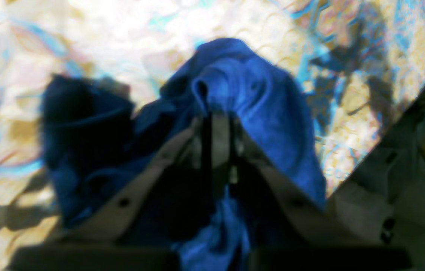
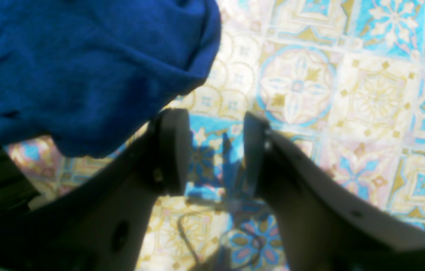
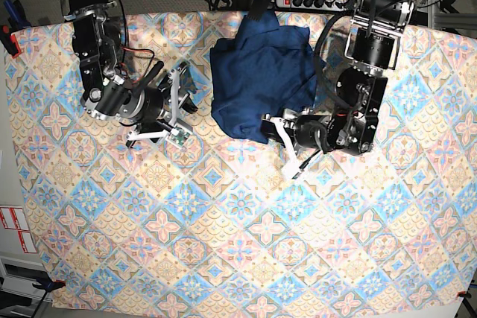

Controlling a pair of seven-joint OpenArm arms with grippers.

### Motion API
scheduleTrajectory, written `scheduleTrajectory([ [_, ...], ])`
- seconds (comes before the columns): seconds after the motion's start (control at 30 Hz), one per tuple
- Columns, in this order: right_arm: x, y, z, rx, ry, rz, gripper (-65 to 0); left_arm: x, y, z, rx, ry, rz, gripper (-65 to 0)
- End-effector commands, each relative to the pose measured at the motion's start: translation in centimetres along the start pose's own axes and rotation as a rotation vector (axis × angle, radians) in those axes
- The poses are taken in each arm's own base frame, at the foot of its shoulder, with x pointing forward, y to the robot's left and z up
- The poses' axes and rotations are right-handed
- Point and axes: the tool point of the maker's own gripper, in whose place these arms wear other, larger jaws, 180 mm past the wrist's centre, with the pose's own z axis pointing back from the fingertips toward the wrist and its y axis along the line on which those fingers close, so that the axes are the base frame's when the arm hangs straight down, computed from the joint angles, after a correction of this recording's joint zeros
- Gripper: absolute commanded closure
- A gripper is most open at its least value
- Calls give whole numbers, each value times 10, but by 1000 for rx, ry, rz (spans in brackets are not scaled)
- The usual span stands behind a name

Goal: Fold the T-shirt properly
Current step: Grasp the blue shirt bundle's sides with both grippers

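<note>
Here the T-shirt (image 3: 257, 80) lies bunched in a dark blue heap toward the far middle of the desk (image 3: 238, 258), on the pastel tiled tablecloth (image 3: 223, 206) that covers the whole surface. Its folds are loose and rumpled, with one rounded lobe hanging toward the near side.

In the base view the left end effector (image 3: 274, 126) sits at the heap's near right corner, its pale fingers pointing into the fabric. The left wrist view, though blurred, shows those fingers (image 1: 182, 146) brought close together with a ridge of the T-shirt (image 1: 242, 94) rising straight out from between the tips, so the jaws are pinching the cloth.

The right end effector (image 3: 181, 102) is on the other side of the heap, just beside its left edge and apart from it. In the right wrist view its two fingers (image 2: 171, 150) stand spread with only patterned tablecloth (image 2: 348, 94) visible in the gap, and nothing is held. The T-shirt (image 2: 84, 67) fills the upper left of that view, its rounded hem just beyond the left finger; whether it touches cannot be told
</note>
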Motion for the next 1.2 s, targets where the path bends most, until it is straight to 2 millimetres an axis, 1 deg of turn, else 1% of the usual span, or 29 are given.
scheduleTrajectory([
  [0.0, 12, -6, 5, -12, -42, 11, -228, 18, -2, 11, -1, -46, -32, 0],
  [0.03, 11, -6, 4, -11, -41, 10, -228, 20, 2, 19, 17, -56, -55, 0],
  [0.13, 12, -6, 4, -12, -41, 10, -228, 13, -1, 33, 34, -69, -103, 0],
  [0.2, 12, -6, 4, -11, -44, 9, -228, 1, 9, 43, 66, -36, -122, 0],
  [0.3, 12, -6, 4, -12, -43, 9, -228, -13, 10, 51, 80, -17, -143, 0],
  [0.4, 13, -5, 3, -6, -44, 14, -228, -31, 19, 58, 108, 17, -147, 0],
  [0.47, 19, 0, 0, 4, -60, 5, -228, -37, 24, 60, 121, 29, -144, -1],
  [0.53, 21, 2, -1, 8, -66, 1, -228, -38, 24, 60, 122, 30, -145, -1],
  [0.57, 22, 5, -2, 14, -65, 5, -228, -38, 26, 61, 126, 32, -146, -2],
  [0.73, 30, 39, -13, 103, -62, 75, -230, -35, 29, 64, 138, 29, -149, -4],
  [0.8, 31, 47, -16, 123, -57, 93, -229, -34, 30, 65, 141, 28, -149, -36],
  [0.83, 28, 49, -18, 130, -47, 92, -229, -34, 31, 65, 146, 27, -146, -62],
  [0.9, 20, 51, -25, 149, -21, 80, -228, -29, 40, 70, 199, 7, -109, -136],
  [0.93, 20, 49, -28, 150, -13, 78, -228, -26, 45, 76, 229, -11, -86, -178],
  [1.0, 17, 49, -34, 163, 5, 82, -228, -18, 49, 84, 253, -46, -66, -230],
  [1.03, 16, 52, -37, 175, 13, 86, -228, -18, 49, 87, 256, -58, -57, -256],
  [1.1, 13, 59, -41, 198, 27, 98, -228, -21, 51, 93, 266, -76, -41, -289],
  [1.17, 16, 70, -44, 223, 27, 116, -228, -21, 53, 98, 273, -101, -30, -293],
])
